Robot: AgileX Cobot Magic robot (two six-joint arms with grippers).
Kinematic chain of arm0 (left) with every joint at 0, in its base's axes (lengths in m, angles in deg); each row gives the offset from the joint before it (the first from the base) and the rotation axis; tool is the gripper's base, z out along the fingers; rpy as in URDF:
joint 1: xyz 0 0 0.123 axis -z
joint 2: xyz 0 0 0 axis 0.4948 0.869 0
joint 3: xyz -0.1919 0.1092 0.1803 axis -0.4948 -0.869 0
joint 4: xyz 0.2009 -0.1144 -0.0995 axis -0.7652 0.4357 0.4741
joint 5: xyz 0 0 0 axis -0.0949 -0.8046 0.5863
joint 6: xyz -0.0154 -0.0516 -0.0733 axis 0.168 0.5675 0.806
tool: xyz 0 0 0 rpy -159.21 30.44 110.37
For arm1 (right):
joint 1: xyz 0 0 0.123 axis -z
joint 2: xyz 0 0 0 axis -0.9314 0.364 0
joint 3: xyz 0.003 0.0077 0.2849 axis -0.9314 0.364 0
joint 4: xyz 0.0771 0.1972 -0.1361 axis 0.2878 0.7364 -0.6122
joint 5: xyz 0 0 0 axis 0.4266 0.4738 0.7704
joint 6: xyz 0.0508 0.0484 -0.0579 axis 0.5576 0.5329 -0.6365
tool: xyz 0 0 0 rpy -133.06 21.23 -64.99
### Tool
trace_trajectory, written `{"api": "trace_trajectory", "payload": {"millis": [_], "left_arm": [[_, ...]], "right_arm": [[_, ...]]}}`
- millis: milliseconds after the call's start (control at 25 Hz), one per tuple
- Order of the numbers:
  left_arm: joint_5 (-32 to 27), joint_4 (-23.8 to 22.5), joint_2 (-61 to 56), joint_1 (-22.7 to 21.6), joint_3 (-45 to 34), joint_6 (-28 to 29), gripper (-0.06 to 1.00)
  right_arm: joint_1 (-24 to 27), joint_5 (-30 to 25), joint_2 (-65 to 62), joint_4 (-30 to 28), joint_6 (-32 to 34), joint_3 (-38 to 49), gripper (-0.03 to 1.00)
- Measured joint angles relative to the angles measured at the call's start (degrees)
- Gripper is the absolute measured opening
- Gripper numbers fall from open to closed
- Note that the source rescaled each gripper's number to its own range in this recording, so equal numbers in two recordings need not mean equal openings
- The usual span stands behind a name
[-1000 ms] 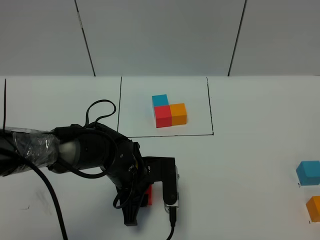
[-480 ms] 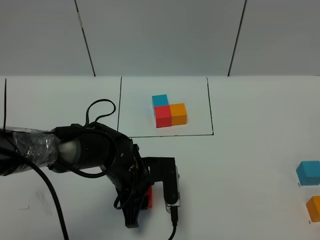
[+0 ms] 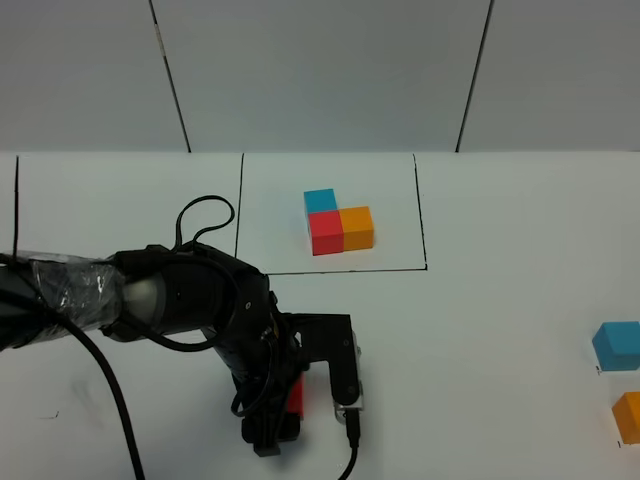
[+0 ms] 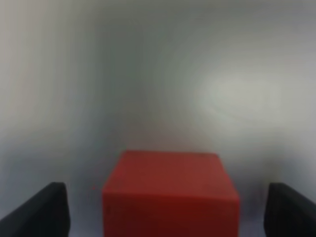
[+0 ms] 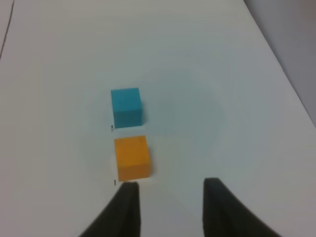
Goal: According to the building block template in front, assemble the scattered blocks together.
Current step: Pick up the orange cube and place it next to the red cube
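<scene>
Spread wide, the left claw [image 4: 168, 212] squarely straddles the red block [image 4: 170, 190], lower in frame than before. The right claw [image 5: 170, 197] hangs wide.

left pincer [image 4: 165, 210]: low, jaws wide apart | right pincer [image 5: 171, 190]: hovering, jaws apart

A white matte bench [image 3: 520, 200] fills the lower part of the high view. Behind it stands a pale grey wall [image 3: 320, 70] of flat panels, split by two thin dark seams [image 3: 171, 80] that splay outward toward the top. A thin black line [image 3: 16, 200] crosses the bench near its left side. The light is soft and even, and shadows are faint. In the right wrist view the bench ends at a grey surface [image 5: 296, 29].
</scene>
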State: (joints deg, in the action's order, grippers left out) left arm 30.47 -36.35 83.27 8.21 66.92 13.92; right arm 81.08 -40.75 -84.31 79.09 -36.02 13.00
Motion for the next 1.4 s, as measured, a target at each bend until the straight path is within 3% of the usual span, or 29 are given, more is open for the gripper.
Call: {"api": "trace_trajectory", "payload": {"millis": [200,360,480,600,720,880,960,1120,1240,1400], "left_arm": [[-2.55,-0.05,-3.62,0.59,5.13,2.44,1.00],[-2.84,-1.91,-10.19,0.54,8.40,10.82,0.94],[-3.04,-8.77,-15.66,-0.26,8.74,21.53,0.85],[-5.76,-19.60,-20.67,-4.10,8.96,36.04,0.77],[-13.86,-28.61,-24.80,-9.91,8.96,51.27,0.68],[-25.83,-34.17,-29.84,-19.39,7.94,64.33,0.65],[-28.18,-34.99,-33.65,-23.30,5.71,66.09,0.65],[-27.38,-35.12,-44.31,-28.37,-1.44,67.30,0.64],[-26.67,-34.34,-54.09,-29.19,-6.80,68.10,0.64],[-26.22,-28.90,-69.51,-29.19,-11.48,67.59,0.64]], "right_arm": [[0.00,0.00,0.00,0.00,-0.05,0.00,0.00],[0.00,0.00,0.00,0.00,-0.05,0.00,0.00],[0.00,0.00,0.00,0.00,-0.05,0.00,0.00],[0.00,0.00,0.00,0.00,0.00,0.00,0.00],[0.00,0.00,0.00,0.00,0.00,0.00,0.00],[0.00,0.00,0.00,0.00,0.00,0.00,0.00],[0.00,0.00,0.00,0.00,0.00,0.00,0.00],[0.00,0.00,0.00,0.00,0.00,0.00,0.00],[0.00,0.00,0.00,0.00,0.00,0.00,0.00],[0.00,0.00,0.00,0.00,-0.06,0.00,0.00]]}}
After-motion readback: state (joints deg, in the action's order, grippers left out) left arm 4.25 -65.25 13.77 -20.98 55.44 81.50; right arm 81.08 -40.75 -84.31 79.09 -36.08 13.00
